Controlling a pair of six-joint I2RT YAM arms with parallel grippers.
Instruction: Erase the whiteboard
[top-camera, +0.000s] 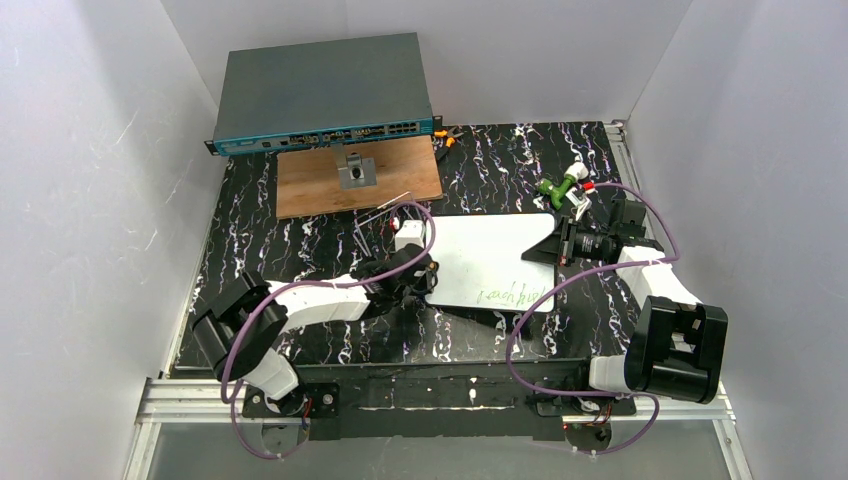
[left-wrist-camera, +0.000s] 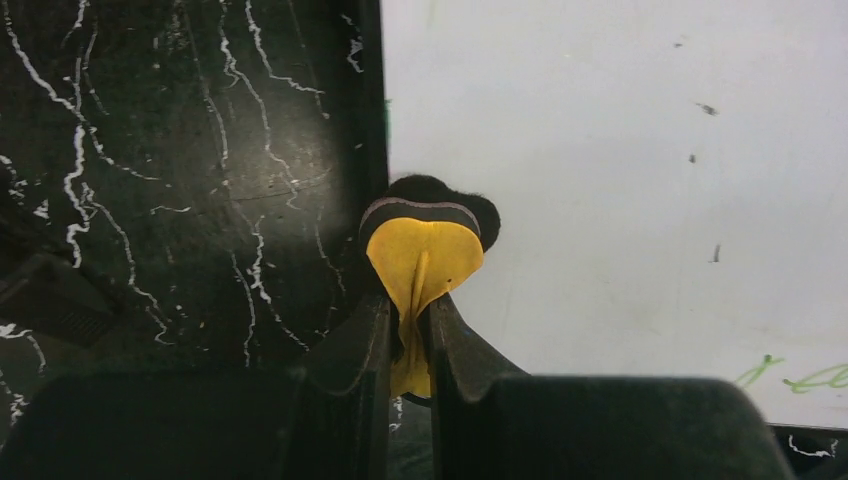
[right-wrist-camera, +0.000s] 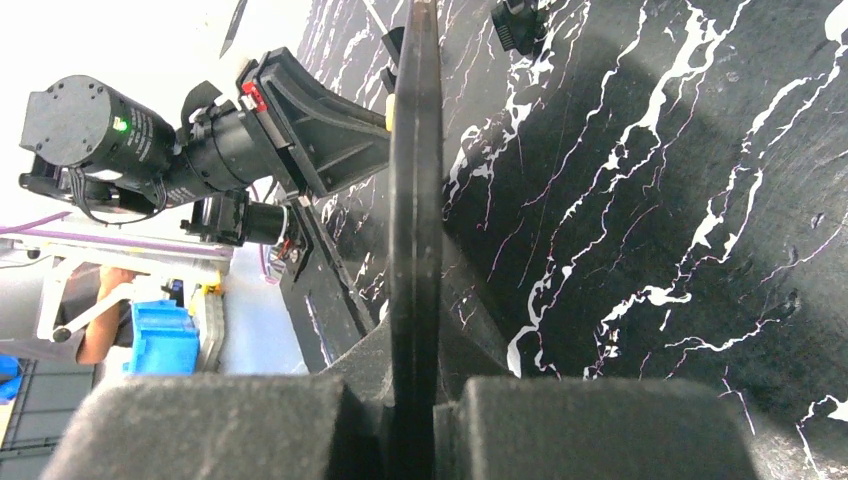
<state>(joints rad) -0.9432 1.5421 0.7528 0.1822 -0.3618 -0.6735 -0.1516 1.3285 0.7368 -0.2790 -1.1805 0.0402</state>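
The whiteboard is held up over the black marbled table, with green handwriting near its front right corner. My left gripper is at the board's left edge, shut on a yellow eraser with a black felt pad. In the left wrist view the eraser sits right at the board's black rim, pinched by the gripper, and the white surface spreads to the right with green marks low down. My right gripper is shut on the board's right edge. Its own view shows the rim edge-on between the jaws.
A blue-grey network switch stands at the back. In front of it lies a brown wooden panel bearing a small metal piece. A green and white tool and an orange-handled tool lie behind the board. White walls enclose three sides.
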